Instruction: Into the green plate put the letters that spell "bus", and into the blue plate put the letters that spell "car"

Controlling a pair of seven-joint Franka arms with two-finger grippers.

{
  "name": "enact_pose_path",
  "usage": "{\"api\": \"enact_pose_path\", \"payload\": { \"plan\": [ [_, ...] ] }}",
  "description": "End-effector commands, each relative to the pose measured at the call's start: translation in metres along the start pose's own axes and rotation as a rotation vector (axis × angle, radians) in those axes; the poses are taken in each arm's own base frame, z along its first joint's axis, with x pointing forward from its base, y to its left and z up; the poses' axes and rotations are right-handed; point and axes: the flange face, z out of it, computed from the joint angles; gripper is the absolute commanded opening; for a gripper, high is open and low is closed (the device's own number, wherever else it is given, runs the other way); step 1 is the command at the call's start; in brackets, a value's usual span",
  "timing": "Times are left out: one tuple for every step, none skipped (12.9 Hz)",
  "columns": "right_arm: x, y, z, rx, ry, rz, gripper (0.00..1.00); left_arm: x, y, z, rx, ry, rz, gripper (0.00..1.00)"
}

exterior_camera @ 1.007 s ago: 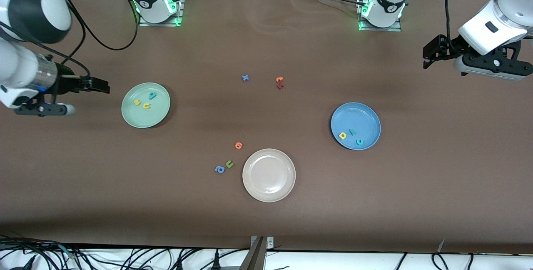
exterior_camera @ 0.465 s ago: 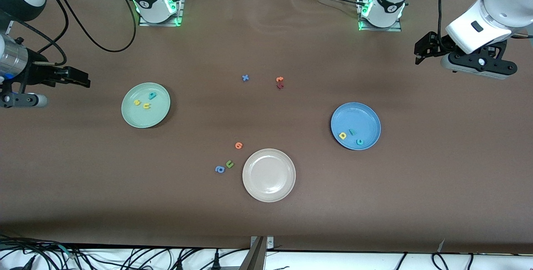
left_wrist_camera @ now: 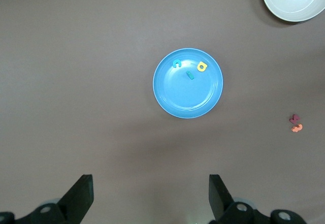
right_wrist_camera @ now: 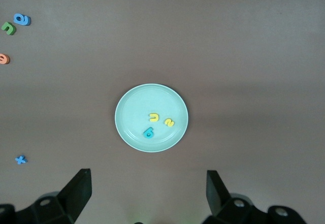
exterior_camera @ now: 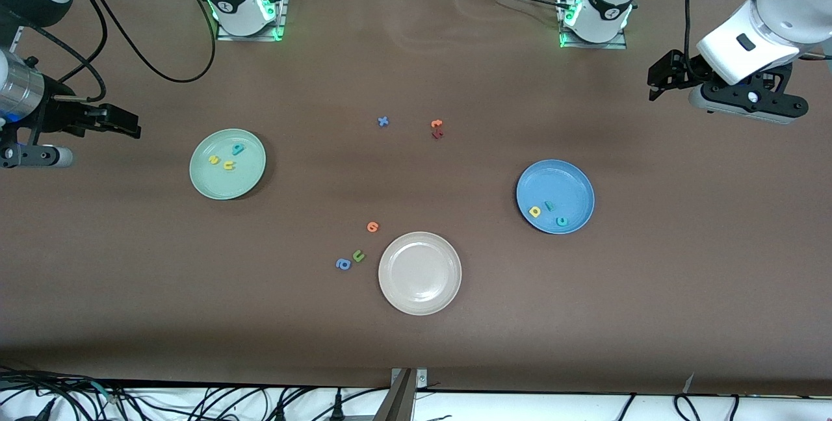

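while sorted, letters on plates (exterior_camera: 218, 184)

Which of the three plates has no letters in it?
The beige plate, the one nearest the front camera. The green plate holds three letters and the blue plate holds three; the beige one is bare.

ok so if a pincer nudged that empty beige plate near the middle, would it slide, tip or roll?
The beige plate sits flat and low on the brown table cover, so it would probably slide rather than roll. It looks rigid and glossy, so likely stiff and a bit slippery to pinch. Pressing down on its raised rim might tip it, since nothing lies in it.
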Motion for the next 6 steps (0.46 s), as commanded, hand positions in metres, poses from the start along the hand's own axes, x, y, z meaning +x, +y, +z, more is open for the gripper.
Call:
{"api": "enact_pose_path", "payload": {
  "plan": [
    [-0.0029, 0.0001, -0.0082, -0.006, 0.008, 0.016, 1.0, -0.0054, -0.001, -0.0022, -0.009, -0.004, -0.001, 1.0],
    [-0.0024, -0.0003, -0.0086, -0.003, 0.013, 0.019, 1.0, -0.005, -0.0019, -0.0015, -0.01, -0.006, -0.003, 1.0],
    [-0.0018, 0.0034, -0.0084, 0.002, 0.012, 0.028, 1.0, -0.005, -0.0019, -0.0015, -0.01, -0.006, -0.003, 1.0],
    [-0.0018, 0.0034, -0.0084, 0.002, 0.012, 0.026, 1.0, -0.005, -0.0019, -0.0015, -0.01, -0.006, -0.003, 1.0],
    [-0.0018, 0.0034, -0.0084, 0.002, 0.012, 0.025, 1.0, -0.005, -0.0019, -0.0015, -0.01, -0.006, -0.004, 1.0],
    [-0.0018, 0.0034, -0.0084, 0.002, 0.012, 0.026, 1.0, -0.005, -0.0019, -0.0015, -0.01, -0.006, -0.003, 1.0]
  ]
}}
